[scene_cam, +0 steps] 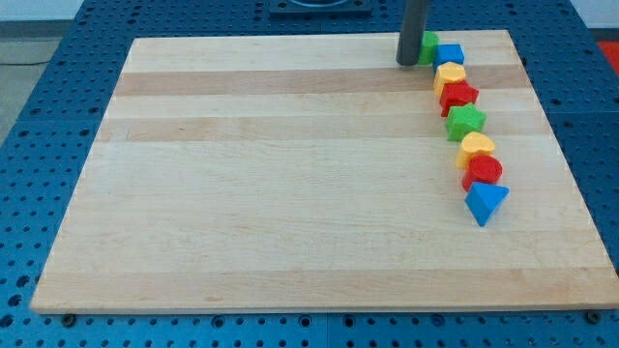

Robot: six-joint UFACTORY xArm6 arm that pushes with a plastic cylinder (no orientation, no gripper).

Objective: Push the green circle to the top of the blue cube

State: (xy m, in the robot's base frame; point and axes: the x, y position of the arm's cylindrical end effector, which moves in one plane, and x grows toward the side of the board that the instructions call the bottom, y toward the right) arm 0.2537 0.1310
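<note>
Rod end, my tip, touches the small green circle block at the pale wooden worktop's top right, the blue cube block just right; no jaws exist.

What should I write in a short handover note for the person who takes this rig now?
My tip: on the board, touching the left side of the green circle.
Green circle: near the top right of the board, against the upper left of the blue cube.
Done: circle brought up to the cube.
Left: nudge it rightward until it sits squarely above the cube, probably a short push.
</note>
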